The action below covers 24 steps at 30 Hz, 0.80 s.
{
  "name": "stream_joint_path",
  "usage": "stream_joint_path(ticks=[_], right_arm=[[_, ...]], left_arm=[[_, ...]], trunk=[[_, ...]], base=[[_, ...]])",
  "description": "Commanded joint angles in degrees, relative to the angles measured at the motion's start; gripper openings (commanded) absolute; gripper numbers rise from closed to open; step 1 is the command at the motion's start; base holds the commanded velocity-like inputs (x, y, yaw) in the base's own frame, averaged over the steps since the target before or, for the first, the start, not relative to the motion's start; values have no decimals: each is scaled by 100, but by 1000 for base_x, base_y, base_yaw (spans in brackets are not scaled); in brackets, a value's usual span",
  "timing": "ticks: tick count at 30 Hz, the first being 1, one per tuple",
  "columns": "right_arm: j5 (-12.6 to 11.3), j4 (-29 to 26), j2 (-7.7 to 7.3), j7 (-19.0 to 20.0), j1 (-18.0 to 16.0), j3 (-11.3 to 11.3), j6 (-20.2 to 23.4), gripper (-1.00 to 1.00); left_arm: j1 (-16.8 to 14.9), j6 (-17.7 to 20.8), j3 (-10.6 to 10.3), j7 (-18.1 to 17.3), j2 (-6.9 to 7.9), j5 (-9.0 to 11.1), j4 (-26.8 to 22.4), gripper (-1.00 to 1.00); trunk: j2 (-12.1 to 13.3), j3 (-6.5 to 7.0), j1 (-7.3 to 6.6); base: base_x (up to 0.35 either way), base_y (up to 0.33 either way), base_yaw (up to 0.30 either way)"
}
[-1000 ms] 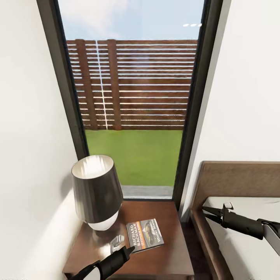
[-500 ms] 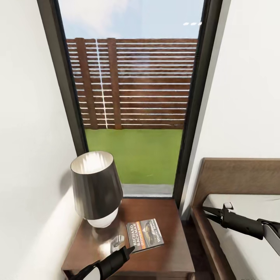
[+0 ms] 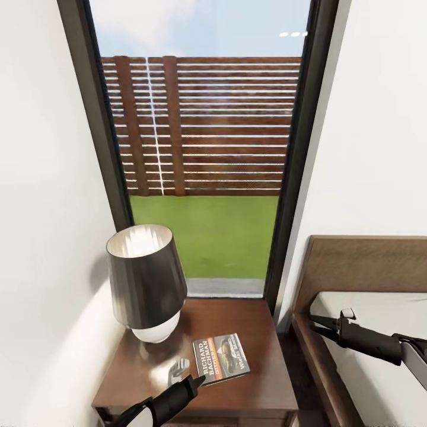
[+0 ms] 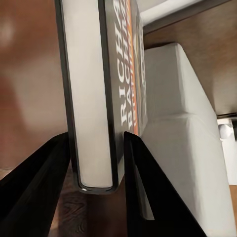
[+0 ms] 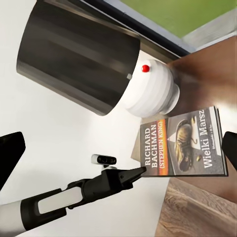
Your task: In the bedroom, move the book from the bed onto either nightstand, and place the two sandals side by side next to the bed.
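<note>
The book, with its orange-striped cover facing up, is over the front of the dark brown nightstand. My left gripper is at the book's near corner. In the left wrist view its two black fingers press close against either side of the book's edge. My right gripper hangs open over the left edge of the bed, with nothing between its fingers. From the right wrist view I see the book and the left gripper touching it. The two sandals are out of view.
A table lamp with a dark shade stands on the back left of the nightstand, close to the book. A tall dark-framed window rises behind. White walls close in on both sides, and the headboard is at the right.
The whole picture has shifted a little: lamp and nightstand sit higher and nearer, so the camera moved. Both grippers and the book keep their places in the picture.
</note>
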Motion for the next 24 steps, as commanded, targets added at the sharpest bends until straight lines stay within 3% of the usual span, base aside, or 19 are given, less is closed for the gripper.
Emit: stream_joint_path(ticks=[1, 11, 24], right_arm=[[-35, 0, -6, -1, -5, 15, 31, 100], [-34, 2, -6, -2, -5, 15, 30, 100], [-31, 4, -6, -3, -5, 15, 23, 100]], left_arm=[[-5, 45, -18, -19, 0, 63, 2, -100], [-5, 45, -18, -27, 0, 63, 2, -100], [-5, 45, -18, -33, 0, 63, 2, -100]], trunk=[[-44, -24, 22], [-445, -203, 242], [-646, -293, 351]], base=[[0, 0, 0], [0, 0, 0], [0, 0, 0]])
